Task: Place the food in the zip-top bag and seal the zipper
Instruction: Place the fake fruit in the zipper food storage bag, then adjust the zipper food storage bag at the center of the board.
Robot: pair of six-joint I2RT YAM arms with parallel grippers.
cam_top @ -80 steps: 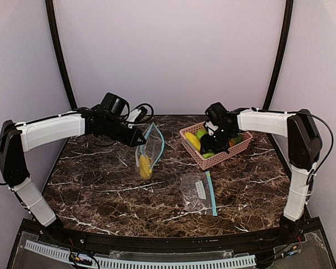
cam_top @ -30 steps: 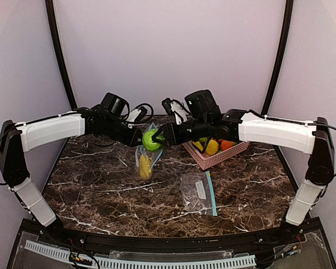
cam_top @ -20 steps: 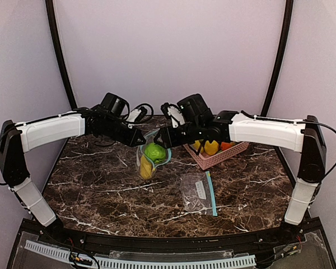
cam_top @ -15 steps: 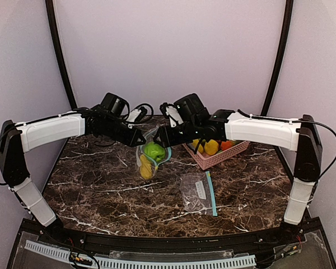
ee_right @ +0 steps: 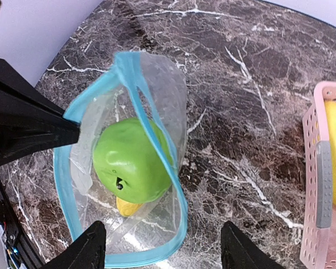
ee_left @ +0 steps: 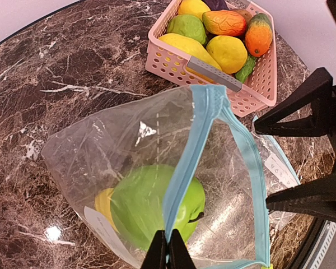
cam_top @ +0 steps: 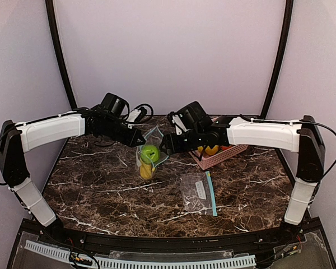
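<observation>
The left fingers (ee_left: 158,255) are pressed together on the blue zipper edge of the zip-top bag (ee_left: 129,168), and they hold its mouth open. The bag hangs upright over the marble tabletop (cam_top: 101,190), between the two arms and left of the pink basket (ee_left: 173,66); I cannot tell whether its bottom rests on the stone. Inside the bag lies a green apple (ee_right: 131,162) and, directly under it, a yellow fruit (ee_right: 129,208), so these two pieces of food are already in the bag. The right fingers (ee_right: 92,246) are spread wide just right of the open mouth, with nothing between them and without touching the apple. The other toy fruits (ee_left: 227,53), yellow, green and orange-red, lie together in the basket. The zipper is not closed. A second clear bag (cam_top: 197,192) lies flat on the tabletop, nearer to the arm bases than the basket.
</observation>
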